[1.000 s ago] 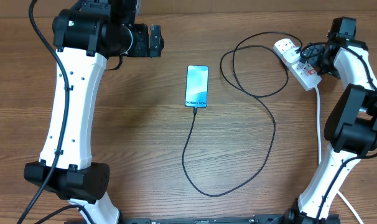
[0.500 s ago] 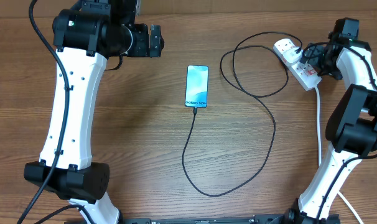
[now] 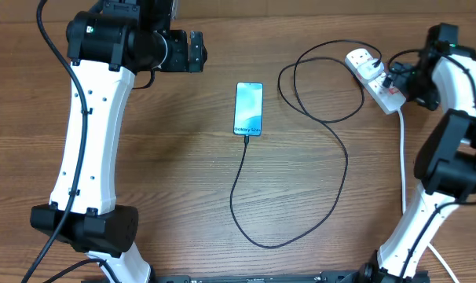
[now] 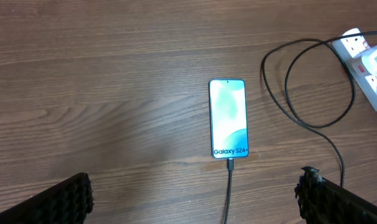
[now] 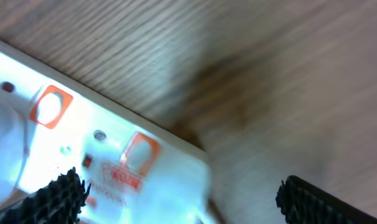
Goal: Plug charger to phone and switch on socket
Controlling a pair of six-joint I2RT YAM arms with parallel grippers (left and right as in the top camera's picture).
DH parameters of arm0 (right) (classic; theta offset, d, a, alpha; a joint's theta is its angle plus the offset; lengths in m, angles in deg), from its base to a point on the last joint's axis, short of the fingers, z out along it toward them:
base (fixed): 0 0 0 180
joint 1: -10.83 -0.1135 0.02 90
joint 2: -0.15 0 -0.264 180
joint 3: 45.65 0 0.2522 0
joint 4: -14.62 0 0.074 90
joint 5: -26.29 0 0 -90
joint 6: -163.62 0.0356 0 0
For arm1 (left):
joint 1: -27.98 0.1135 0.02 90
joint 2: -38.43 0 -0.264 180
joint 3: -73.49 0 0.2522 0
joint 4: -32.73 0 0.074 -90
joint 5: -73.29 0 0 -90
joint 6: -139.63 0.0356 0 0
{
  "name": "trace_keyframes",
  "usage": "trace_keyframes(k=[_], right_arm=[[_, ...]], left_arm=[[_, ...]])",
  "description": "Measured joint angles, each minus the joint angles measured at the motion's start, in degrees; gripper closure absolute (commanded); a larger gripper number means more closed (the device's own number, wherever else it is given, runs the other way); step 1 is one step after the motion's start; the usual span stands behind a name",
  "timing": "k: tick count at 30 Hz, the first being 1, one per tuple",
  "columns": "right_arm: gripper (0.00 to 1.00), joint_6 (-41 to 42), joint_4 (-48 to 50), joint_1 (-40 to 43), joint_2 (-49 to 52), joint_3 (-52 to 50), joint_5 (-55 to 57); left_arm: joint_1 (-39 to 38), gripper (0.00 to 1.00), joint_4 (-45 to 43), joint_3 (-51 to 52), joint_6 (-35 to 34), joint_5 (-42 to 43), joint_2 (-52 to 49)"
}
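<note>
Two padded fingertips frame the right wrist view, one low on the left, the other low on the right, spread wide apart and gripping nothing. The socket lies partly between them, its white body touching or just under the left pad and stopping short of the right one, which sits over bare wooden table. Two red-rimmed switches show on it there, blurred. From overhead the right gripper hangs at the strip's near end, right beside the red switches.

Over to the left gripper: its fingers are apart too, holding nothing. The phone lies flat ahead of them, roughly midway between the two pads, well clear of both, its "Galaxy" edge nearest the fingers. The charger is seated in that edge; its cable runs back toward the fingers, between them.

Overhead, the count: one phone, one socket, one charger, which loops wide across the table and up to a plug on the socket's far end, plus one thick white cord trailing from the strip.
</note>
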Motion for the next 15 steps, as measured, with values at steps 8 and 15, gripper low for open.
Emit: trace_keyframes(k=[8, 15], right_arm=[[0.0, 1.36, -12.72, 1.44, -29.22, 1.27, -4.44], [0.0, 1.92, -24.92, -3.23, -42.95, 1.27, -9.07]], left_arm=[[0.0, 0.0, 0.09, 0.0, 0.0, -0.13, 0.0], [0.0, 0.0, 0.02, 0.0, 0.0, -0.15, 0.0]])
